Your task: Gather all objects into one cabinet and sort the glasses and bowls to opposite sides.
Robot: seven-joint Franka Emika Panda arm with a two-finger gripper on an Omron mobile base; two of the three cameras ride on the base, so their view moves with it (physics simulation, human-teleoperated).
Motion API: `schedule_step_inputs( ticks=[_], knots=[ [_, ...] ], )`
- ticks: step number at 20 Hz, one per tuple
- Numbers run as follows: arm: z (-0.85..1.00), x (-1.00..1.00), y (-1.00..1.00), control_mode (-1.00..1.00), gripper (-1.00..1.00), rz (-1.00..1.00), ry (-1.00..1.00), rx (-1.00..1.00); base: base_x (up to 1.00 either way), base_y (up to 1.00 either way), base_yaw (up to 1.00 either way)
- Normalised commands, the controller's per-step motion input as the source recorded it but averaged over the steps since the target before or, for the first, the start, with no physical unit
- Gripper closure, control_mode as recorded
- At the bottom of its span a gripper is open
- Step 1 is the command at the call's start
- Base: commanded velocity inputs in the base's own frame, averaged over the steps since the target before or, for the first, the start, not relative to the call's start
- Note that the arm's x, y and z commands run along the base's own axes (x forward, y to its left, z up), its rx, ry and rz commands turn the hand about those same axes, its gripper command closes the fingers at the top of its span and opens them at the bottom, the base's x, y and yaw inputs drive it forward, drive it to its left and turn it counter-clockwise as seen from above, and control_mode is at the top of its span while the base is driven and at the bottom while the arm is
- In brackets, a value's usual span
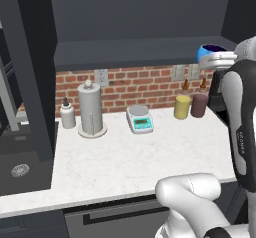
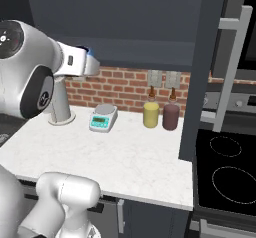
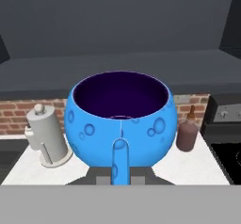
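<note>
One small blue mug (image 3: pixel 121 119) is what we've got clamped in our gripper (image 3: pixel 120 158) right now, jaws pinched on its near wall with its handle (image 3: pixel 120 164) riding up the outside, dark inside facing up. We're holding it up in the air, level with the underside of the dark grey upper cabinet (image 1: pixel 140 17), well above the white marble counter (image 1: pixel 135 162). From the left base view the mug peeks out just past our wrist at the cabinet's bottom edge. Down on the counter by the brick wall sit a paper towel holder (image 1: pixel 91 109), a small kitchen scale (image 1: pixel 139 119), a yellow bottle (image 1: pixel 182 104) and a dark brown bottle (image 1: pixel 199 102) side by side. An open cabinet door (image 2: pixel 200 72) with a long bar handle (image 2: pixel 231 67) hangs beside the stovetop (image 2: pixel 227 172).
</note>
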Motion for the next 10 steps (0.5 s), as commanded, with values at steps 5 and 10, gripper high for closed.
schedule_step_inputs(
  ticks=[5,10],
  knots=[
    [0.0,-0.94,0.18,-1.0,1.0,0.0,0.05,0.0,0.0,0.0,0.0],
    [0.0,-0.39,0.31,-1.0,1.0,0.01,0.16,0.0,0.0,0.0,0.0]
  ],
)
